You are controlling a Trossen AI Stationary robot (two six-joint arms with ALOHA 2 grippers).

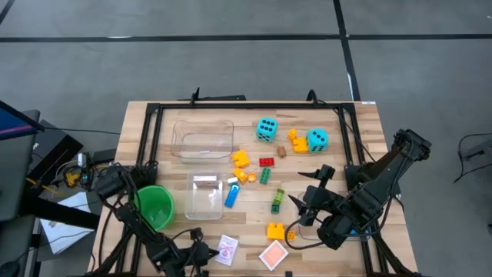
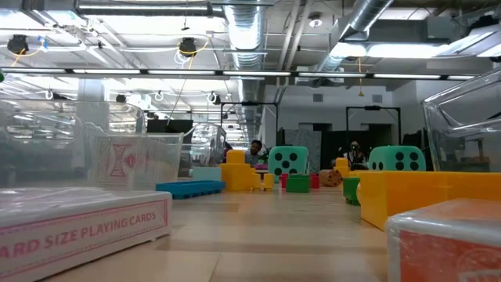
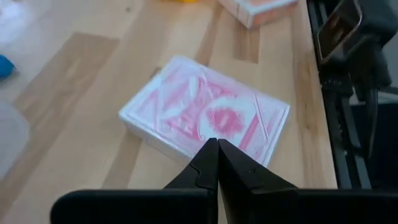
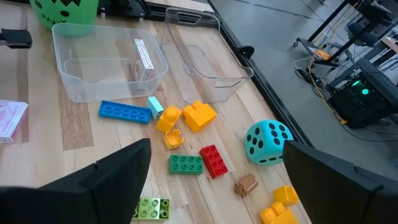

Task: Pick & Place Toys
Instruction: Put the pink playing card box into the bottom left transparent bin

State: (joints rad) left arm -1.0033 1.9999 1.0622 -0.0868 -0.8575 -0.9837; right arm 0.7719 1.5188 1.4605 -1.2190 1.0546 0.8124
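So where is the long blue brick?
In the high view, the long blue brick lies mid-table, just off the right side of the small clear bin, below the yellow bricks.

Bright, even overhead light; soft shadows; low view's near foreground blurred.

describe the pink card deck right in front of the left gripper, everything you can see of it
The pink card deck is a flat rectangular box, white-edged with a pink ornamental back pattern and a round central motif, glossy as if wrapped in film. It lies flat on the wooden table near its front edge, turned at an angle to the boards. The left gripper, shut, points at its near edge; whether they touch I cannot tell. A second deck lies apart, beyond it.
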